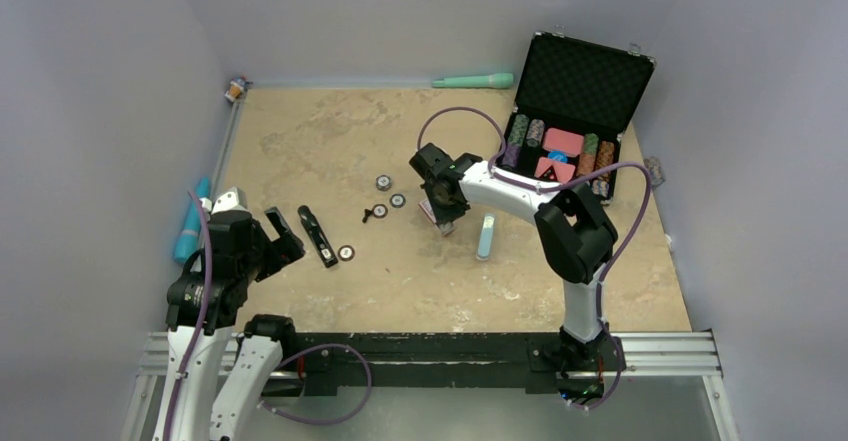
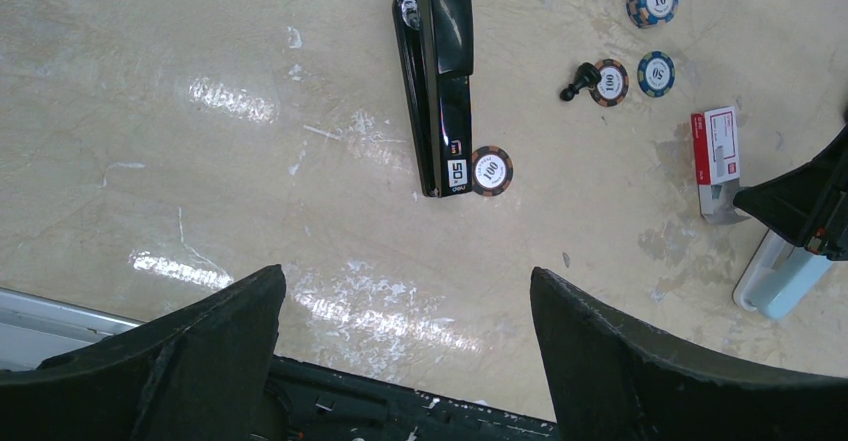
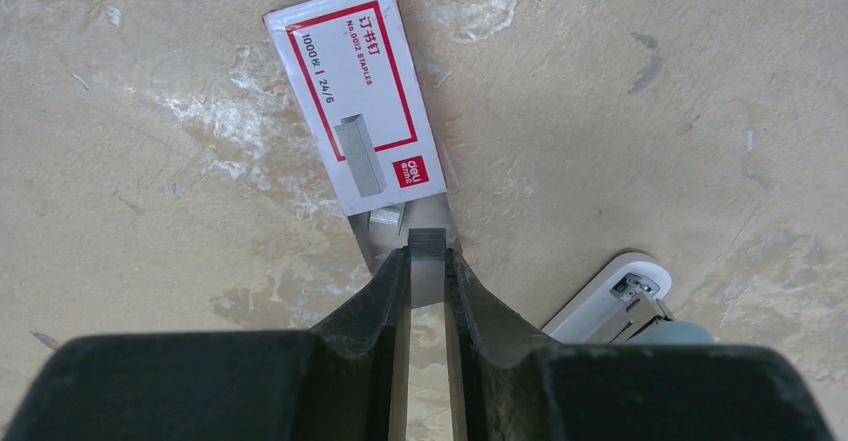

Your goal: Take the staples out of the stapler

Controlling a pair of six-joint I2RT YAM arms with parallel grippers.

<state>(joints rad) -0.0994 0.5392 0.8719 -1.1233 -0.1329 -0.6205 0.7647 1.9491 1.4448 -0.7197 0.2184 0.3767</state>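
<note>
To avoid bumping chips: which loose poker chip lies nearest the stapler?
The brown-rimmed 100 chip at the stapler's labelled end; the others lie apart, farther right.

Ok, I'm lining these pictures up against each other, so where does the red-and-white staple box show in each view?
Top external: staple box mid-table, mostly hidden under the right fingers.
Left wrist: box at the right edge.
Right wrist: box upper centre, just beyond the fingers pinching the staples.
Shared landmark: the light-blue bar beside it, in all three.
</note>
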